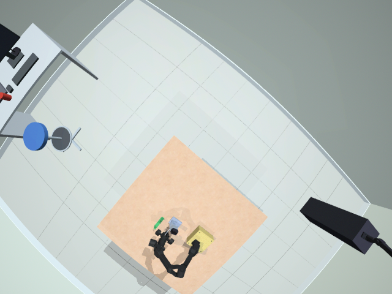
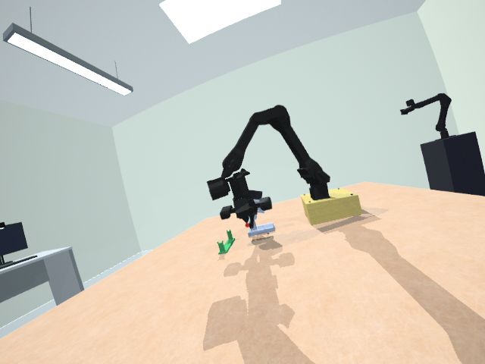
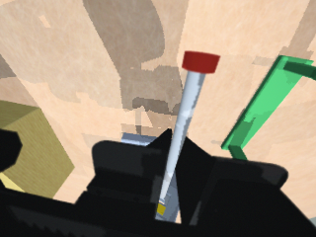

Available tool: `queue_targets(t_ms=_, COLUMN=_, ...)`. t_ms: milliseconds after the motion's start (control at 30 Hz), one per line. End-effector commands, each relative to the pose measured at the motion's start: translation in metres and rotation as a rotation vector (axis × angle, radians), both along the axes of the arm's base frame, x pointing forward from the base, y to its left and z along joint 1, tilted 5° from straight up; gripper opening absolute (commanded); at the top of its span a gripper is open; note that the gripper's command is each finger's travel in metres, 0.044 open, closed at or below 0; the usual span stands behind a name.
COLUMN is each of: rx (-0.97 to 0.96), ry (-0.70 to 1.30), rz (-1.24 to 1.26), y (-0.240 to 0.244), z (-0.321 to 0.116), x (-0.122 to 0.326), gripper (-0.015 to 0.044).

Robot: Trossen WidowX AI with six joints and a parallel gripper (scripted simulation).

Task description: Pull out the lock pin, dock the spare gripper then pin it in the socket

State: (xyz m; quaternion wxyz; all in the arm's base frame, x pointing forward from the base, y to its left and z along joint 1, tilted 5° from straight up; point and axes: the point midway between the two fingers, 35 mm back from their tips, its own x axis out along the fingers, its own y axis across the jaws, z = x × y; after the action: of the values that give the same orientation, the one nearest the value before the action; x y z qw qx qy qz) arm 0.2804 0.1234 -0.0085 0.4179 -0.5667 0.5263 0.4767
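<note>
My gripper [image 1: 165, 234] [image 2: 251, 226] [image 3: 172, 132] is shut on the lock pin. The pin has a red head [image 2: 247, 225] [image 3: 200, 62] and a pale grey shaft [image 3: 187, 106], which runs slanted between the fingertips. The light-blue mount [image 1: 174, 222] [image 2: 264, 229] stands right beside the fingers. A black-topped part, seemingly the spare gripper [image 1: 174, 231] [image 2: 255, 193], sits on top of the mount, partly behind my gripper in the exterior view. In the wrist view the pin's far end points at a yellow mark [image 3: 161, 209]; whether the tip is in the hole is hidden.
An empty green cradle [image 1: 158, 222] [image 2: 226, 245] [image 3: 264, 104] with two uprights stands on the table close to the mount. The arm's yellow base block [image 1: 200, 237] [image 2: 333, 209] [image 3: 41, 153] is on the mount's other side. The table edge [image 1: 133, 256] runs beyond the arm.
</note>
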Motion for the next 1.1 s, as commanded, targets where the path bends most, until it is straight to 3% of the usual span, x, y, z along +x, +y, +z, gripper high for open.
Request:
queue_targets(t_ms=0, rx=0.001, ry=-0.001, rz=0.005, y=-0.003, z=0.000, x=0.000, gripper=0.0000)
queue_targets(t_ms=1067, rx=0.002, ry=0.000, rz=0.004, y=-0.023, z=-0.001, x=0.003, gripper=0.0000)
